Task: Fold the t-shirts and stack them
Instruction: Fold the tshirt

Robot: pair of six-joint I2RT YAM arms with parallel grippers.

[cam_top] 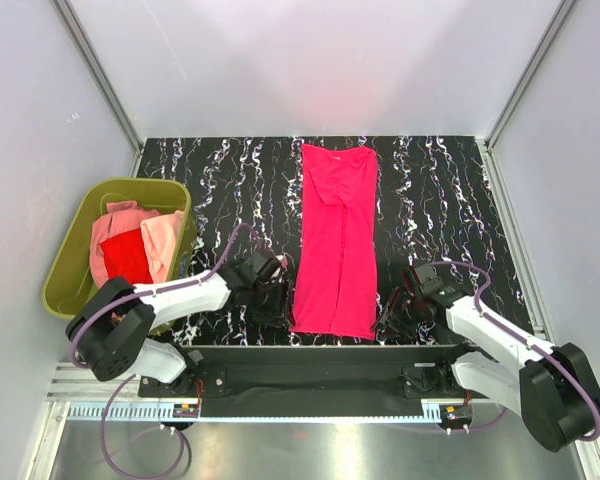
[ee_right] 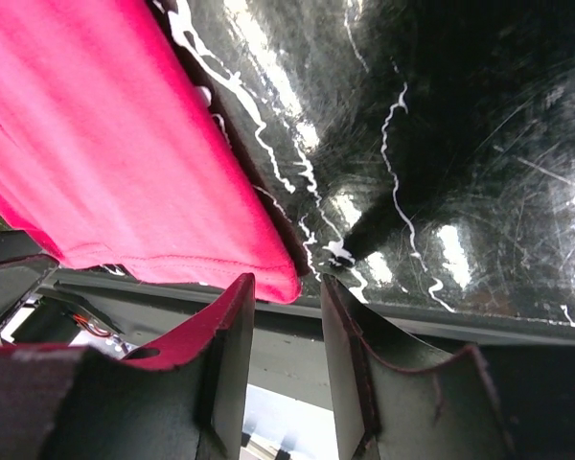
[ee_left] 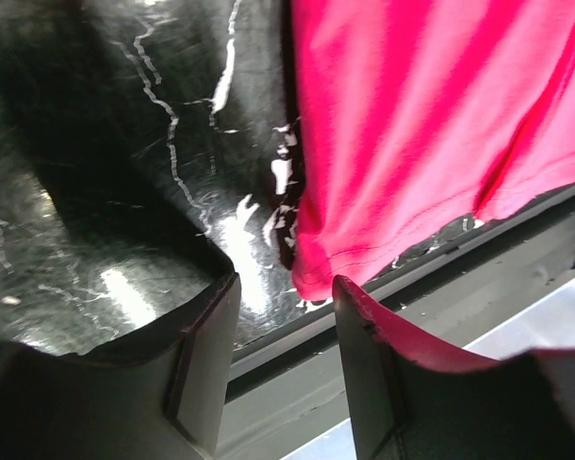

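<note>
A bright magenta-pink t-shirt (cam_top: 335, 240) lies folded into a long narrow strip down the middle of the black marbled table (cam_top: 230, 180), collar at the far end. Its near left hem corner (ee_left: 311, 278) sits just ahead of my left gripper (ee_left: 286, 287), which is open with nothing between its fingers. My right gripper (ee_right: 286, 287) is open too, right behind the near right hem corner (ee_right: 278, 283), holding nothing. In the top view the left gripper (cam_top: 272, 300) and right gripper (cam_top: 395, 318) flank the shirt's near end. A red t-shirt (cam_top: 128, 255) and pale salmon-pink t-shirts (cam_top: 162, 243) lie crumpled in the tub.
An olive-green plastic tub (cam_top: 70, 262) stands at the table's left side, next to the left arm. A black rail (cam_top: 320, 355) runs along the table's near edge just behind both grippers. White walls enclose the table on three sides.
</note>
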